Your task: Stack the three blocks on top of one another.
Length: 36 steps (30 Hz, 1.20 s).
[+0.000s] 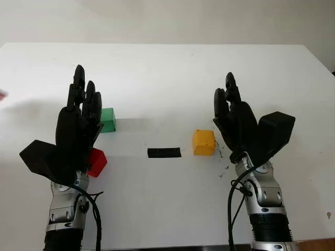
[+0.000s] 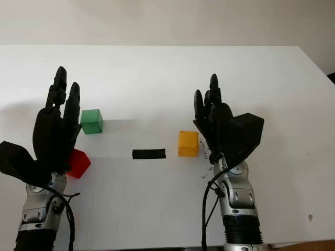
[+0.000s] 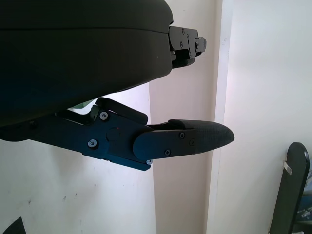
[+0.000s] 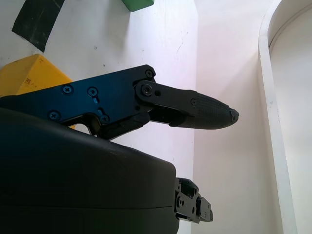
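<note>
Left eye view, from left to right: the left hand (image 1: pixel 78 125) is open and holds nothing above the red block (image 1: pixel 97 161), with the green block (image 1: pixel 108 120) just beyond, a black tape strip (image 1: pixel 164 152) mid-table, then the yellow block (image 1: pixel 203 142) just beside the open, empty right hand (image 1: pixel 238 123). The blocks look small, light and rigid, probably best pinched across opposite flat sides. The white table (image 1: pixel 172 73) is bare and smooth, with a pale wall behind.

The left hand (image 1: pixel 78 123) hides part of the red block (image 1: pixel 97 161) behind it.
</note>
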{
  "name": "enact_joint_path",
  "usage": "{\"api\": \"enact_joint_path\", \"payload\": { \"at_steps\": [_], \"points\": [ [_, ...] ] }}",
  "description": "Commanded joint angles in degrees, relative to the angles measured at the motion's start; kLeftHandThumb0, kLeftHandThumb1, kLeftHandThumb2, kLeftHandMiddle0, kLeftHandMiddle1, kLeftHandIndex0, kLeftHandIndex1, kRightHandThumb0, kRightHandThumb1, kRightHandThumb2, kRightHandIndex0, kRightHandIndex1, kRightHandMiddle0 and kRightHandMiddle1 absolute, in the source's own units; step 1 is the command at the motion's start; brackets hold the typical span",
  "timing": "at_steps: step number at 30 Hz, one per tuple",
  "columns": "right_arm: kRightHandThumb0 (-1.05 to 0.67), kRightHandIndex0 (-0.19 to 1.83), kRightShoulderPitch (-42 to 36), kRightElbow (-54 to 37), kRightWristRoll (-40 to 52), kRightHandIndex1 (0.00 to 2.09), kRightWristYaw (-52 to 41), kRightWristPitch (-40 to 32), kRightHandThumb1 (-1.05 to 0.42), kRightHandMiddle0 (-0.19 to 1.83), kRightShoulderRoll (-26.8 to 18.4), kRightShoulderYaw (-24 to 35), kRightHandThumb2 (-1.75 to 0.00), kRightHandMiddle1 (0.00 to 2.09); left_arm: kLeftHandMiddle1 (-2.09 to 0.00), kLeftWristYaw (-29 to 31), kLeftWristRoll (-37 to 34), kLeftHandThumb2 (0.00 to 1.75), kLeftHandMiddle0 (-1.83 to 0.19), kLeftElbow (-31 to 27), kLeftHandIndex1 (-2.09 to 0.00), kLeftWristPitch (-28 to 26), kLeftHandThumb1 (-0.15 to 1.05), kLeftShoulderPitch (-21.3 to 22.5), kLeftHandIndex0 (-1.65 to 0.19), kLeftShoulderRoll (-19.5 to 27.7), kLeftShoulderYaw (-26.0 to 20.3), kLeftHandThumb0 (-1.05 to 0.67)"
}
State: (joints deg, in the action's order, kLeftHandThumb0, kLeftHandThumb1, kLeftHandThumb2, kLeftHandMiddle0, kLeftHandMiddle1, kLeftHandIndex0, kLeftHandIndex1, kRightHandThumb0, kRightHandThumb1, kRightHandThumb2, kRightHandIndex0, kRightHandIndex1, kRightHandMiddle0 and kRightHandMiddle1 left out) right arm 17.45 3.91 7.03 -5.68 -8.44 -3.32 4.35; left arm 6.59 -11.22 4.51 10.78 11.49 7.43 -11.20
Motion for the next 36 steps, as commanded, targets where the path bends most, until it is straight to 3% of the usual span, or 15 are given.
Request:
{"api": "enact_joint_path", "payload": {
  "at_steps": [1, 22, 24, 28, 31, 32, 34, 36],
  "points": [
    [-0.67, -0.19, 0.58, -0.67, 0.04, 0.00, 0.16, 0.24, -1.05, -0.19, 0.02, 0.01, -0.59, 0.00, -0.05, 0.25, -0.07, 0.45, 0.02, 0.21, -0.05, 0.47, 1.05, -0.12, 0.02, -0.10, -0.03, -0.64],
    [-0.67, -0.19, 0.51, -0.92, 0.04, 0.00, 0.02, 0.51, -1.05, -0.19, 0.23, -0.12, -0.60, 0.00, -0.06, 0.72, 0.71, 0.42, -0.02, -0.85, -0.07, 0.56, 1.05, 0.38, -0.02, 2.19, -0.68, -0.68],
    [-0.67, -0.19, 0.47, -1.09, 0.12, 0.00, 0.17, 0.16, -1.05, -0.19, 0.32, -0.06, -0.60, 0.00, -0.07, 2.58, 0.14, 0.41, -0.03, -1.44, -0.07, 0.49, 1.05, 0.64, -0.04, 4.28, -1.17, -0.68],
    [-0.68, -0.19, 0.43, -1.17, 0.09, 0.00, 0.49, 0.03, -1.05, -0.19, 0.49, -0.04, -0.59, 0.00, -0.09, 6.11, -0.17, 0.32, -0.38, -2.96, -0.12, 1.31, 1.05, 1.29, -0.27, 10.19, -3.90, -0.61],
    [-0.68, -0.19, 0.46, -1.15, 0.08, 0.00, 0.57, 0.35, -1.05, -0.19, 0.59, -0.14, -0.59, 0.00, -0.09, 7.63, 3.48, 0.29, -0.49, -2.03, -0.11, 5.06, 1.05, 1.67, -0.34, 15.14, -4.60, -0.62],
    [-0.68, -0.19, 0.54, -1.13, 0.07, 0.00, 0.68, 0.33, -1.05, -0.19, 0.66, -0.15, -0.59, 0.00, -0.09, 7.84, 5.49, 0.28, -0.51, -2.29, -0.12, 5.99, 1.05, 1.64, -0.36, 17.27, -4.83, -0.63],
    [-0.67, -0.19, 0.63, -1.25, -0.05, 0.00, 1.04, 0.13, -1.05, -0.19, 0.81, -0.18, -0.60, 0.00, -0.07, 9.10, 7.97, 0.22, -0.52, -5.20, -0.12, 2.87, 1.05, 0.70, -0.42, 21.58, -5.39, -0.66],
    [-0.67, -0.19, 0.72, -1.13, -0.21, 0.00, 1.22, 0.37, -1.05, -0.19, 0.84, -0.23, -0.59, 0.00, -0.03, 11.74, 11.48, 0.17, -0.42, -7.29, -0.09, 2.69, 1.05, -0.76, -0.43, 27.33, -6.23, -0.68]
  ]
}}
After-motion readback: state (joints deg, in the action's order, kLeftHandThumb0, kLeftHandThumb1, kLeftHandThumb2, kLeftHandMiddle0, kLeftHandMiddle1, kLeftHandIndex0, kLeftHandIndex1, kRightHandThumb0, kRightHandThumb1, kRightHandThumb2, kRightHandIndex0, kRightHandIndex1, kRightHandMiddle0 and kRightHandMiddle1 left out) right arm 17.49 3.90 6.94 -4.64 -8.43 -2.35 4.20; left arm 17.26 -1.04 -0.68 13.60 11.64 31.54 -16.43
